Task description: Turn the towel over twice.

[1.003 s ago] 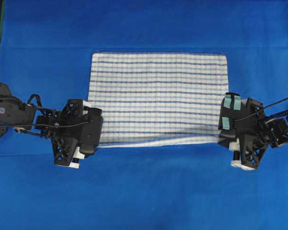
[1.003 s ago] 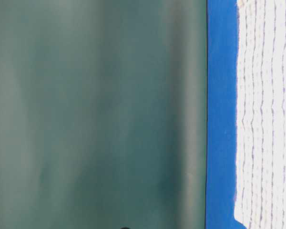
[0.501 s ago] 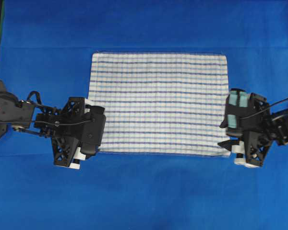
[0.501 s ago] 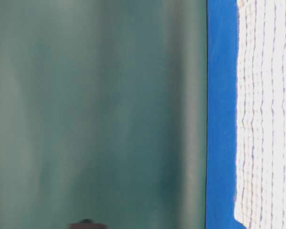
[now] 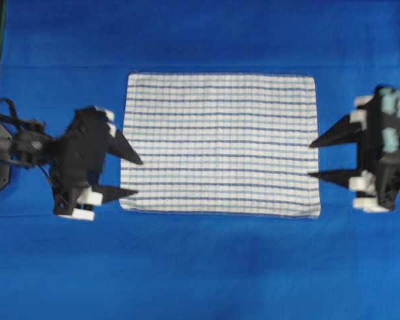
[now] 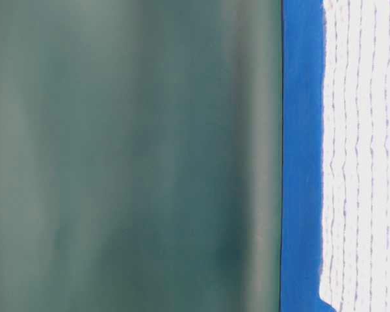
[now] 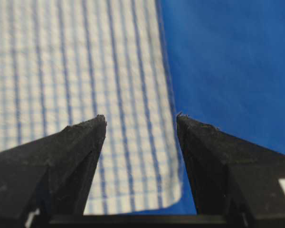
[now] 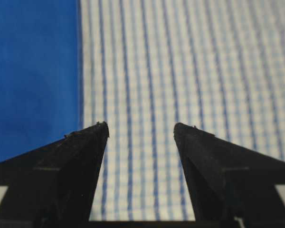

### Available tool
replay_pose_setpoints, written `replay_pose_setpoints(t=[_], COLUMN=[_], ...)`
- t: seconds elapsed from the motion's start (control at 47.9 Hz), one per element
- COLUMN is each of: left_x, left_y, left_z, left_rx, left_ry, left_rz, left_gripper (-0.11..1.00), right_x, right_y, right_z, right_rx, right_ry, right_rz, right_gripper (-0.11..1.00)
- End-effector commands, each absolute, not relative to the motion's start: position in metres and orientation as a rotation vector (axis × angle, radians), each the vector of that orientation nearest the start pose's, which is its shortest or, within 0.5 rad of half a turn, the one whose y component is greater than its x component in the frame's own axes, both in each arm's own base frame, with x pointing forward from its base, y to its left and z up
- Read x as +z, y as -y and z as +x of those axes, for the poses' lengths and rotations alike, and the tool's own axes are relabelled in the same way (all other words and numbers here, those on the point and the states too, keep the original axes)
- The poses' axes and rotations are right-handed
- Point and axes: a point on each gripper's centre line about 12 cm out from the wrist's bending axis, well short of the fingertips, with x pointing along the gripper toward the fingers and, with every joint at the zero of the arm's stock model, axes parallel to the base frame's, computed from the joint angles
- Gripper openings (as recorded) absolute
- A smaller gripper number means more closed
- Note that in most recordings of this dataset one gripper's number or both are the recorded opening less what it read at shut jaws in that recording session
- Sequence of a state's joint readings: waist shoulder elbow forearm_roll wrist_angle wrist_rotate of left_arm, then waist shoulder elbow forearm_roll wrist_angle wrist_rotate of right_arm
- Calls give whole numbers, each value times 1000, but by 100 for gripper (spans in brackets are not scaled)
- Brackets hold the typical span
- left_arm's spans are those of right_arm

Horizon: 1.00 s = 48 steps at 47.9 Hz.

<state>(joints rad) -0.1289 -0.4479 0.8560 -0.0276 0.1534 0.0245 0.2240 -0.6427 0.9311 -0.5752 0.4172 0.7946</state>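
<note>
Towel (image 5: 219, 145) lies flat and spread out in the middle of the bench, on the plain blue tablecloth (image 5: 207, 267), its stripes running across the overhead view. The left arm reaches in from the left side, its left pincer (image 5: 131, 177) pointing toward the towel's left edge, with the tips over that edge near the near-left corner; its fingers are spread apart and hold nothing. The right arm comes in from the right, its right pincer (image 5: 312, 159) pointing at the towel's right edge, fingers spread wide and empty. In both wrist views the striped cloth shows between the parted tips.
</note>
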Motion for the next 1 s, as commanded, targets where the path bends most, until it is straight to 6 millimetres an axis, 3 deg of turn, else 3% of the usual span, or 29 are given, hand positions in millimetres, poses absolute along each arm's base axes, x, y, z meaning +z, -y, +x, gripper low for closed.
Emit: replay_pose_setpoints(t=[0.0, 0.292, 0.48, 0.731, 0.856, 0.982], left_x=[254, 257, 271, 294, 300, 290], left_y=[33, 21, 4, -10, -15, -19], left_z=[296, 295, 284, 246, 221, 197], left_rx=[-112, -73, -21, 28, 59, 89], left_ry=[-513, -503, -448, -308, -243, -212], left_rz=[28, 20, 19, 68, 66, 63], left_gripper=[56, 56, 56, 56, 56, 56], right_x=[263, 265, 285, 316, 318, 311], right_y=[-27, -20, -5, 12, 19, 23], right_z=[244, 243, 233, 194, 174, 155], right_rx=[-78, -99, -142, -218, -250, -261], right_ry=[-567, -554, -465, -351, -323, -291], right_rz=[102, 93, 52, 23, 25, 32], right_gripper=[62, 62, 61, 57, 57, 57])
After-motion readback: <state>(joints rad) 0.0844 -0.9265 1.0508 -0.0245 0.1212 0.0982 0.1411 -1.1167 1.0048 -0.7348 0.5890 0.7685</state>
